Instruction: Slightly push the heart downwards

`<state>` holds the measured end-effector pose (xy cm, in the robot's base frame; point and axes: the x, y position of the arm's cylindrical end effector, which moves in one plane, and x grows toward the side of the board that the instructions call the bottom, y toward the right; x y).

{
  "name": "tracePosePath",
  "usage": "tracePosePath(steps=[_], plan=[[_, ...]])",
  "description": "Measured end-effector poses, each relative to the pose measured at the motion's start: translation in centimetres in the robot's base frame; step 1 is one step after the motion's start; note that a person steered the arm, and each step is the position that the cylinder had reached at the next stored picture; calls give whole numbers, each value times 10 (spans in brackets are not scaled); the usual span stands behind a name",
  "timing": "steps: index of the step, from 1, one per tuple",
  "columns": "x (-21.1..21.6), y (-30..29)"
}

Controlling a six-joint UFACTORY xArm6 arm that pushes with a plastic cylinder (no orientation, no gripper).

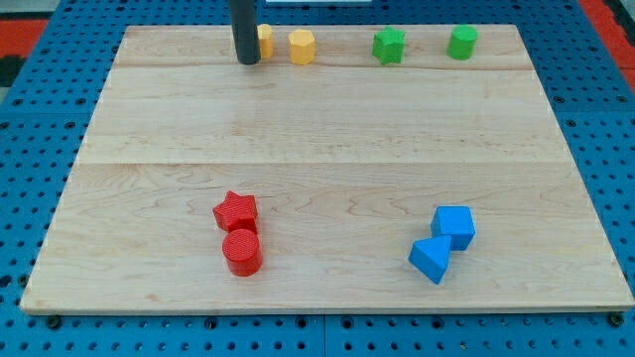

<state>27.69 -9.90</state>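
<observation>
My tip [248,61] rests on the wooden board [317,129] near the view's top edge, left of centre. A yellow block [265,41] sits right behind the rod, touching or nearly touching its right side. The rod hides most of it, so its shape cannot be made out. A yellow hexagon block [302,47] stands just right of it. No heart shape shows plainly elsewhere on the board.
A green star [389,46] and a green rounded block [461,43] stand along the top right. A red star [235,211] touches a red cylinder [242,252] at lower left. A blue cube [453,226] touches a blue triangle [430,260] at lower right.
</observation>
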Motion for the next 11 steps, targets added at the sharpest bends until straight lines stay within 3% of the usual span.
tracePosePath(steps=[1, 2, 3, 4, 5, 9, 11], plan=[[64, 24], [50, 79], [17, -4], [-58, -88], [-85, -115], [-84, 26], [-83, 40]])
